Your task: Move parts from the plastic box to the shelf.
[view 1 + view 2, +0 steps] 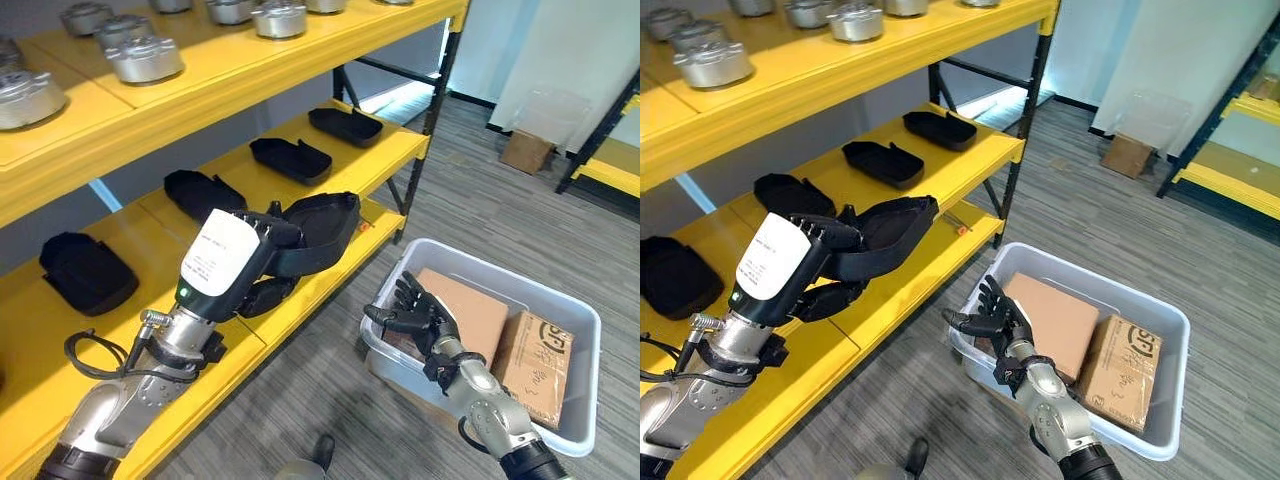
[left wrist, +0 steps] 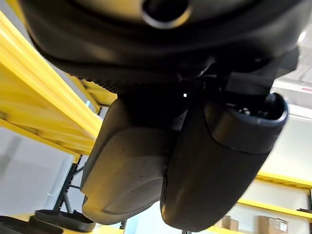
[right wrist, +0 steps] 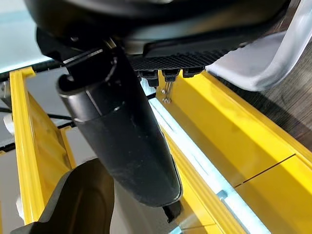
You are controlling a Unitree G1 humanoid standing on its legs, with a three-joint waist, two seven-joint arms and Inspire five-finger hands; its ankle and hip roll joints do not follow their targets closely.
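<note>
I have the left hand [image 1: 262,250] curled round a black moulded part [image 1: 318,225], fingers over the top and thumb beneath, so the piece rides tilted above the front edge of the lower yellow shelf [image 1: 330,285]. I hold it by the near end because that leaves the far end free to land first. In the left wrist view the same part [image 2: 124,170] hangs past my thumb [image 2: 219,161], pinched firmly against the palm.

Up the shelf, toward the upper middle of the frame, three like parts lie in a row: one [image 1: 203,192] just above my hand, the next [image 1: 290,159] further along, the last [image 1: 345,125] near the shelf's far post. A fourth [image 1: 87,272] sits at the left edge. The row leaves a bare patch near the front lip, and I judge that is where this piece belongs.

The right hand [image 1: 418,315] hangs at the near rim of the grey plastic box [image 1: 575,345] in the lower right, fingers spread and relaxed, holding nothing. I keep it there so it is ready to reach in. The box holds two brown cardboard cartons [image 1: 465,310]; I cannot see any more black parts in it from here.

The upper shelf carries round metal castings [image 1: 145,58], which are not my concern.
</note>
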